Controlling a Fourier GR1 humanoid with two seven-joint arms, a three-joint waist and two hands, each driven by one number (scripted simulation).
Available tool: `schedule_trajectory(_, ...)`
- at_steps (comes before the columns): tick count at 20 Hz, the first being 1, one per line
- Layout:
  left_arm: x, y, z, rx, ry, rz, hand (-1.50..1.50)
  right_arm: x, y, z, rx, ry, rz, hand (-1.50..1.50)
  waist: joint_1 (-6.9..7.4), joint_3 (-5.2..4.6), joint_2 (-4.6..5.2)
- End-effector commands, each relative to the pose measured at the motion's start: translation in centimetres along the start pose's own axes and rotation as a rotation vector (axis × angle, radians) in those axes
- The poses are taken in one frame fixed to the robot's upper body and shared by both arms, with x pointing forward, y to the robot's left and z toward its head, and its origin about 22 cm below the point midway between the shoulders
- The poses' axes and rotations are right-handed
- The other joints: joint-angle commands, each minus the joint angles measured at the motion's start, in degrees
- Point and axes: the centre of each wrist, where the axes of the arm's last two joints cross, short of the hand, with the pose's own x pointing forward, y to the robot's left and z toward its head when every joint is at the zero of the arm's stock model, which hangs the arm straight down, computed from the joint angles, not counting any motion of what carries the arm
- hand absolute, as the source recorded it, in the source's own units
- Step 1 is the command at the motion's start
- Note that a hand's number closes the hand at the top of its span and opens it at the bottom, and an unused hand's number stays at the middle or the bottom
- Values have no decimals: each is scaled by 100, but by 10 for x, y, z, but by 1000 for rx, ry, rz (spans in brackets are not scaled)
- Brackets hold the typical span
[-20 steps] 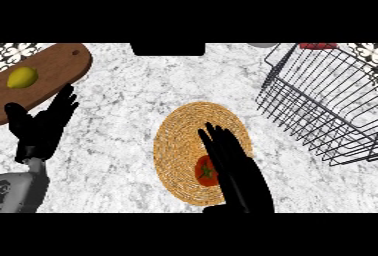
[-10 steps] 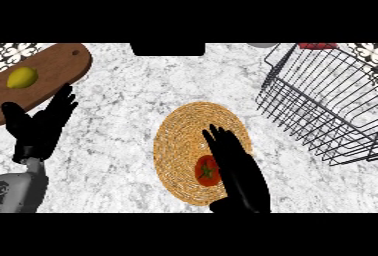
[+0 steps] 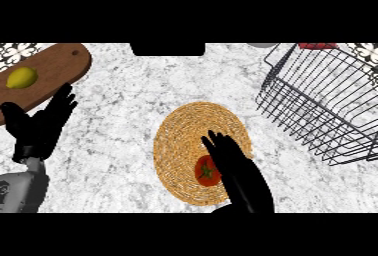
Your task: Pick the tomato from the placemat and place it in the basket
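Tomato (image 3: 206, 171) on woven placemat (image 3: 177, 150), now touching the left edge of right hand (image 3: 240, 175), lowered closer since a moment ago, fingers straight, not yet grasping; basket (image 3: 325, 105) far up-right, grasp next.

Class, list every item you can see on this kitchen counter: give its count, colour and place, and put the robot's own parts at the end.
Tomato: one, red, on the placemat, beside the right hand.
Placemat: one, tan woven, round, centre of counter.
Basket: one, dark wire, upper right.
Cutting board: one, brown wood, upper left.
Lemon: one, yellow, on the cutting board.
Counter: one, grey-white marble.
Left hand: one, black, open, resting at the left edge.
Right hand: one, black, fingers straight, over the placemat, against the tomato's right side.
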Motion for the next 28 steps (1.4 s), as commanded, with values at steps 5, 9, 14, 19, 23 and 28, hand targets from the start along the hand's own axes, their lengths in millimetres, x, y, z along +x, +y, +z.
schedule_trajectory(5,-19,-6,-6,2,12,5,0,7,13,11,17,-47,8,-150,-6,-1,1)
schedule_trajectory(9,4,6,-8,1,1,-13,0,2,22,0,14,18,70,-150,2,0,-1)
schedule_trajectory(14,-8,8,-5,-1,1,-9,0,-12,36,-6,2,50,94,-150,4,0,2)
schedule_trajectory(19,-20,-17,3,-20,14,-9,0,-10,53,-17,73,15,248,150,32,-1,0)
schedule_trajectory(23,-9,-9,18,3,-1,11,0,-15,55,-6,70,20,233,150,19,1,-7)
schedule_trajectory(28,-11,-14,2,-2,-2,-11,0,-1,68,-29,58,0,235,150,26,0,5)
